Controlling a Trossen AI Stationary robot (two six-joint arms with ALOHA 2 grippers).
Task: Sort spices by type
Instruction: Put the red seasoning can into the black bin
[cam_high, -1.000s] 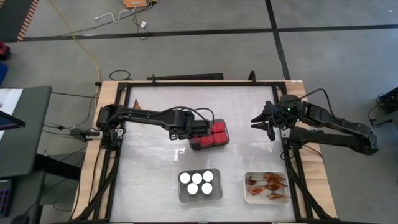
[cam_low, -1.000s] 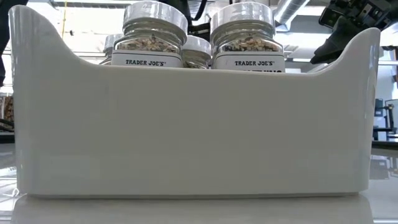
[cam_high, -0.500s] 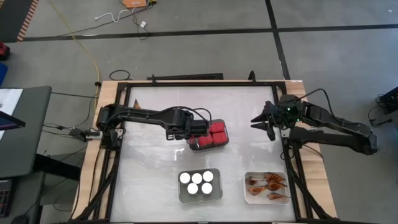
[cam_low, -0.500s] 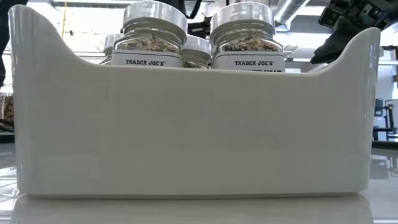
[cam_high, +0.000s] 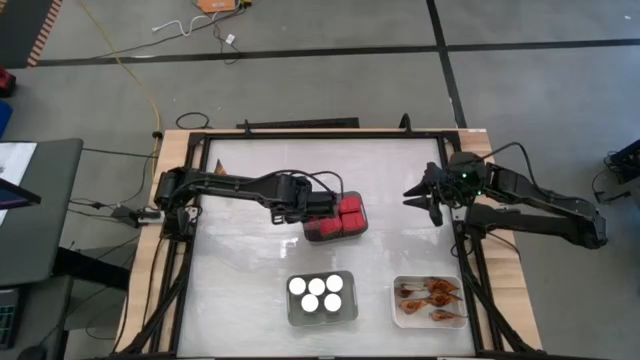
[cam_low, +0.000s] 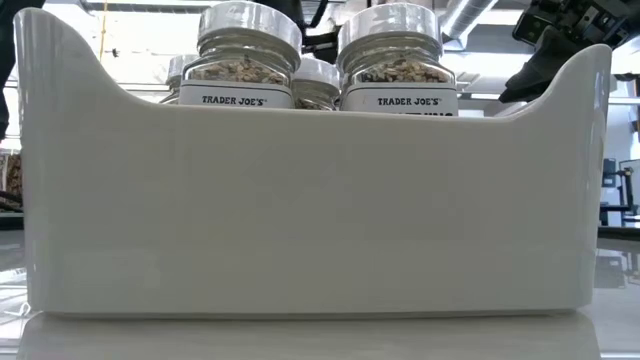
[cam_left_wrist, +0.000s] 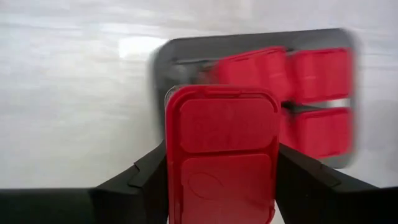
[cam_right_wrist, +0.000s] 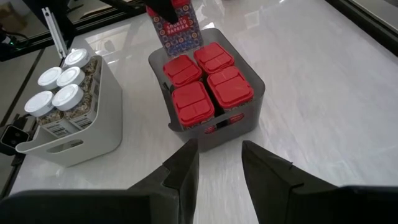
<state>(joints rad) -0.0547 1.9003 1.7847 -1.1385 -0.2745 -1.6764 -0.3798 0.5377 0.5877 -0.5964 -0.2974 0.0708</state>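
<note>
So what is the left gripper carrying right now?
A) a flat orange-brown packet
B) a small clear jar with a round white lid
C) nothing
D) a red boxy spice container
D: the left wrist view shows the left gripper with a dark finger on each side of a red boxy spice container, in front of the grey tray of matching red containers.

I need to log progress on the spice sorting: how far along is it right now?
Nearly done. Five white-lidded jars sit in the white tray, most of the orange-brown packets in the right-hand tray, and four red containers in the grey tray. In hand: the left gripper holds one more red container at that tray. Left: setting it in, and sorting the orange-brown packet still at the table's back left. The right gripper waits at the table's right edge.
</note>
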